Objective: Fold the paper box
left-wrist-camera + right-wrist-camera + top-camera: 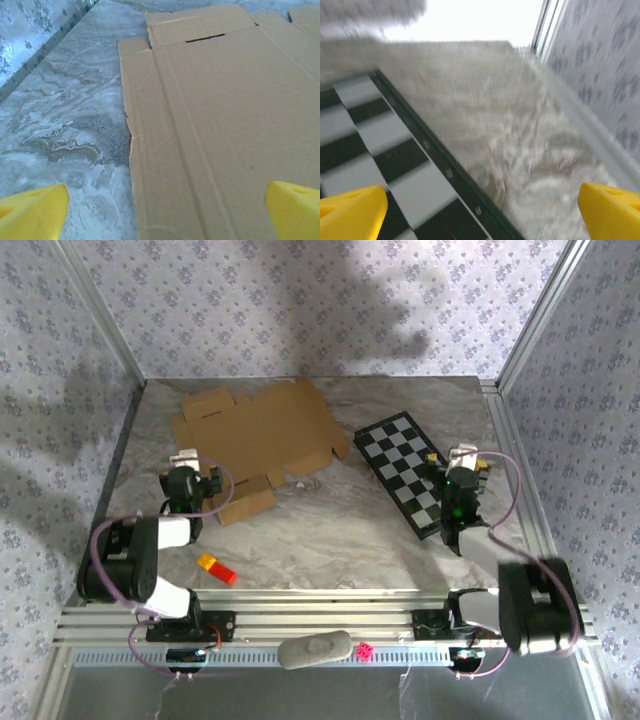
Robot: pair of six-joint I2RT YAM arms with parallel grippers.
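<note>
The paper box (262,432) is a flat brown die-cut cardboard sheet lying unfolded on the marble table at the back left, one flap reaching toward the near left. In the left wrist view the paper box (220,125) lies flat under the camera, with a slot near its far edge. My left gripper (185,465) hovers at the sheet's near-left edge, open, its yellow fingertips (35,212) wide apart with nothing between them. My right gripper (465,462) is open over the right edge of the checkered board, its fingertips (607,212) spread and empty.
A black-and-white checkered board (405,472) lies right of the sheet; its dark rim (445,165) runs under the right gripper. A small orange and red block (217,568) lies near the left arm's base. Metal frame rails and patterned walls enclose the table.
</note>
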